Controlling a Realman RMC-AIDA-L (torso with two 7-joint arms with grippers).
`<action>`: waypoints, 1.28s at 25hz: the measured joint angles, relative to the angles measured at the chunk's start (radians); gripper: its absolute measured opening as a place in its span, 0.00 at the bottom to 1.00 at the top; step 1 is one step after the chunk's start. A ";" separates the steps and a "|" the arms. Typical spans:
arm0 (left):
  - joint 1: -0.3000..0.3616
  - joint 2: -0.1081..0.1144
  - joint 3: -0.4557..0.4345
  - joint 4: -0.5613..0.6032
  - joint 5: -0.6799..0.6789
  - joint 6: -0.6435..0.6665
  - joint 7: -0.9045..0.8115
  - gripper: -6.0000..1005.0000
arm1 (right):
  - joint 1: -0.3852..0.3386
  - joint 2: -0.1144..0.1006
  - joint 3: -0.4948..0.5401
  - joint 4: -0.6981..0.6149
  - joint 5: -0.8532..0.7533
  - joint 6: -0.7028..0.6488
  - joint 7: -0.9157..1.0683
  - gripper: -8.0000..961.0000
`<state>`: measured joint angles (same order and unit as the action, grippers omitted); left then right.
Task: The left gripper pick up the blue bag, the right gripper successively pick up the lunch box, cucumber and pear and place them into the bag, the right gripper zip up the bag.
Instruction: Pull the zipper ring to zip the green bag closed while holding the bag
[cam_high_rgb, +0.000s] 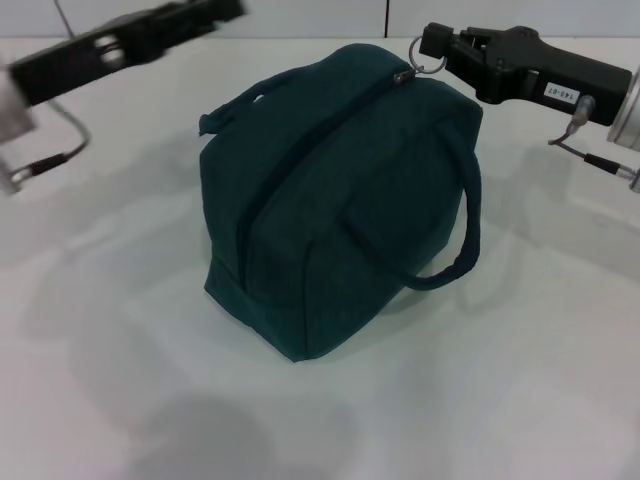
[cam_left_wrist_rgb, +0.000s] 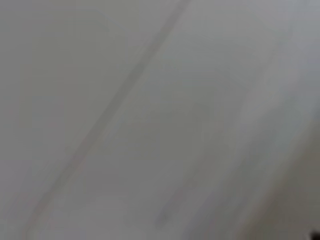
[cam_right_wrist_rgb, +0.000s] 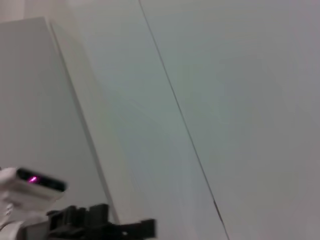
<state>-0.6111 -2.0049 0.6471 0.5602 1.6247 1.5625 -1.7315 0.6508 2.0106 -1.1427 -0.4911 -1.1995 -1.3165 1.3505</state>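
The blue bag (cam_high_rgb: 340, 200) stands on the white table, its zipper closed along the top and one looped handle (cam_high_rgb: 450, 250) hanging off its right side. My right gripper (cam_high_rgb: 432, 42) is at the bag's far right top corner, shut on the zipper's ring pull (cam_high_rgb: 418, 58), which stands up from the bag. My left gripper (cam_high_rgb: 215, 12) hovers above and behind the bag's left side, apart from it, blurred. It also shows far off in the right wrist view (cam_right_wrist_rgb: 100, 227). The lunch box, cucumber and pear are out of view.
The white table (cam_high_rgb: 120, 380) spreads around the bag in front and to both sides. A white wall with a thin seam (cam_right_wrist_rgb: 175, 100) fills the wrist views.
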 joint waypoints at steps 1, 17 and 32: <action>-0.025 0.000 0.000 0.000 0.028 0.001 -0.023 0.89 | 0.000 0.000 0.000 0.000 0.000 0.000 0.000 0.02; -0.122 -0.016 0.081 0.045 0.211 -0.063 -0.226 0.89 | -0.008 0.000 0.000 0.000 0.012 -0.033 -0.005 0.02; -0.114 -0.031 0.091 0.046 0.252 -0.096 -0.236 0.84 | -0.020 0.002 0.001 0.000 0.014 -0.060 -0.009 0.02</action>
<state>-0.7249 -2.0362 0.7379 0.6061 1.8767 1.4662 -1.9672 0.6313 2.0123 -1.1412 -0.4908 -1.1853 -1.3768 1.3420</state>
